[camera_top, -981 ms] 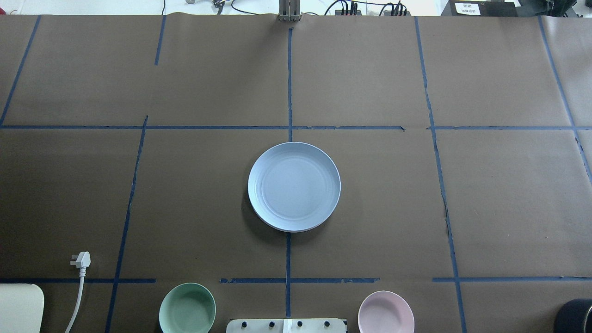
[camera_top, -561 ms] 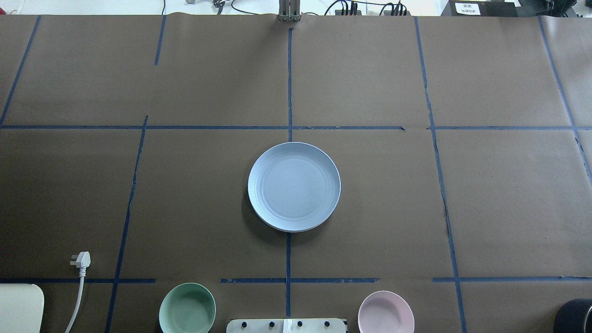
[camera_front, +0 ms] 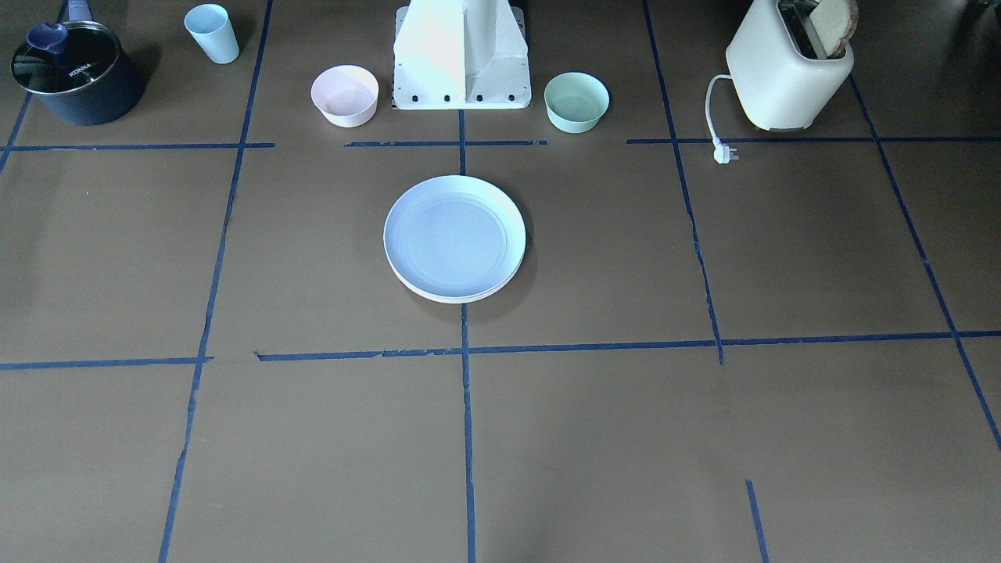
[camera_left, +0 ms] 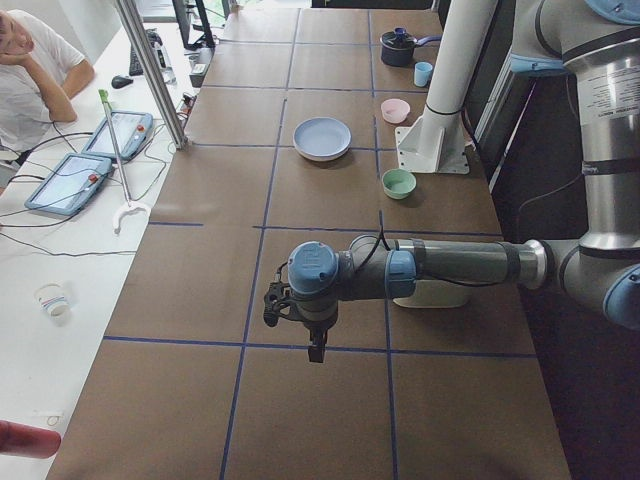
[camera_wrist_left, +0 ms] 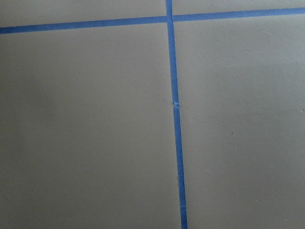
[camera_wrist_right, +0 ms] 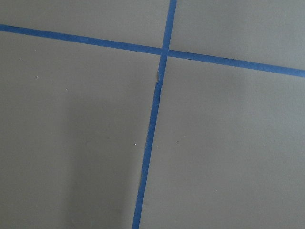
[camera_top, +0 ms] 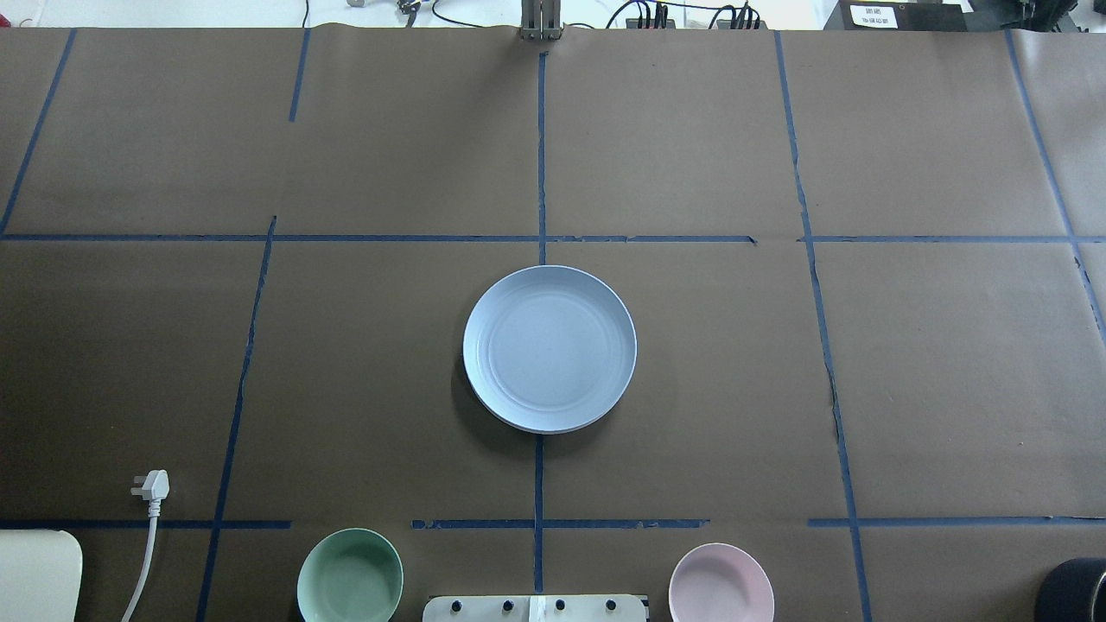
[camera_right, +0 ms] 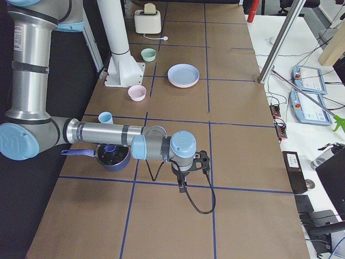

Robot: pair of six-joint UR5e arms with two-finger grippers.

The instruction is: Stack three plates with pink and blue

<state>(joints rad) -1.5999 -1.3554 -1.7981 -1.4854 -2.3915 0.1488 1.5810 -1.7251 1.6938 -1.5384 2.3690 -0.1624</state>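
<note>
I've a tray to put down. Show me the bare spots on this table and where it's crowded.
Bare paper fills the whole half beyond the plate stack, away from the robot, and the wide squares either side of it. Crowded: the robot's edge, with mint bowl, robot base and pink bowl, toaster and plug at one corner, pot and cup at the other.

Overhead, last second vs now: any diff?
Nothing visibly changed. The plate stack, blue on top, sits at the same spot on the centre tape line; the mint bowl, pink bowl and plug are where they were. No arm shows in that view.
</note>
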